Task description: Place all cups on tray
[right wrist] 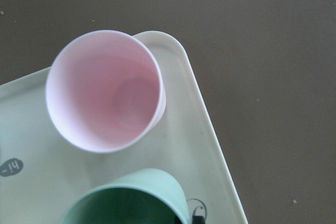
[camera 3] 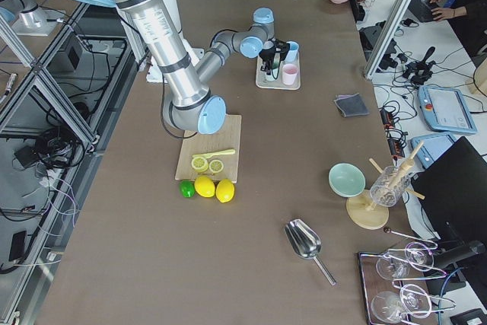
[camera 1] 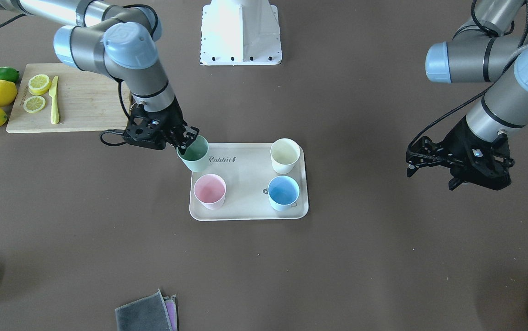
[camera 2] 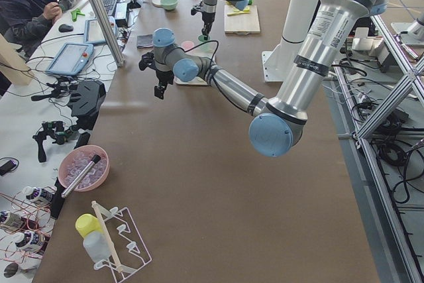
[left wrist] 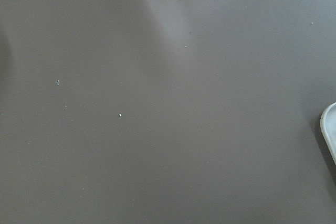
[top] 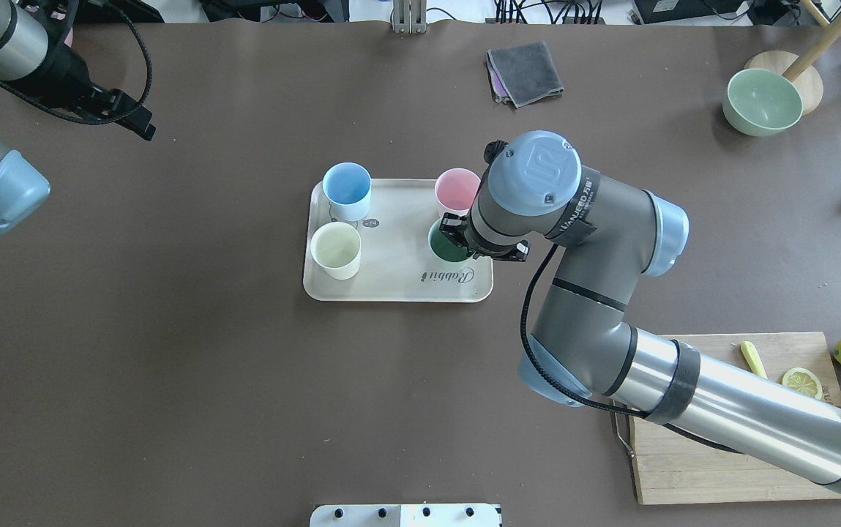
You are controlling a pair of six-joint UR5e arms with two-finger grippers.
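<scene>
R gripper (camera 1: 185, 140) pinches rim of green cup (camera 1: 195, 157). Cup is tilted at upper-left corner of tray (camera 1: 245, 181), mid-frame; base contact unclear, and the overhead view's wrist hides most of it. Pink cup (camera 1: 209, 191), blue cup (camera 1: 283, 192) and pale-yellow cup (camera 1: 285, 155) stand on tray. L gripper (camera 1: 411, 164) is at right of frame, wide open and empty.

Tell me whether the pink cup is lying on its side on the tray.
No: the pink cup stands upright on the tray, with its open mouth facing up.
</scene>
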